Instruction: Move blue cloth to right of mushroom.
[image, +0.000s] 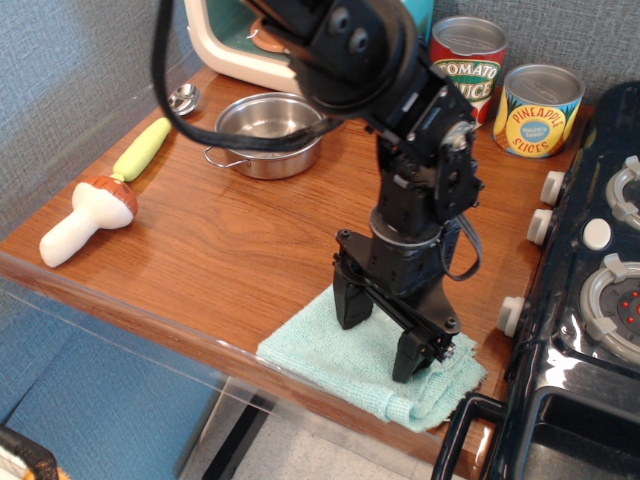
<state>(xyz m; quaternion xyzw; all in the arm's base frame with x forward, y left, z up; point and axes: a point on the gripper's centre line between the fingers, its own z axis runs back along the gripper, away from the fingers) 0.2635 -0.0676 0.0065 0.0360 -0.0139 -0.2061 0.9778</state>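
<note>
The blue cloth (345, 362) lies flat at the table's front edge, near the stove, with one corner over the edge. My gripper (381, 336) stands open right over its middle, both black fingertips (352, 305) down at the cloth's surface, one on each side. Whether they press into it I cannot tell. The mushroom (86, 217), reddish-brown cap and thick white stem, lies on its side far to the left near the table's left edge.
A steel pot (270, 132) stands at the back middle. A yellow-green handled spoon (150, 140) lies behind the mushroom. Two cans (540, 108) stand at the back right. A black toy stove (590, 300) borders the right side. A toy microwave stands at the back.
</note>
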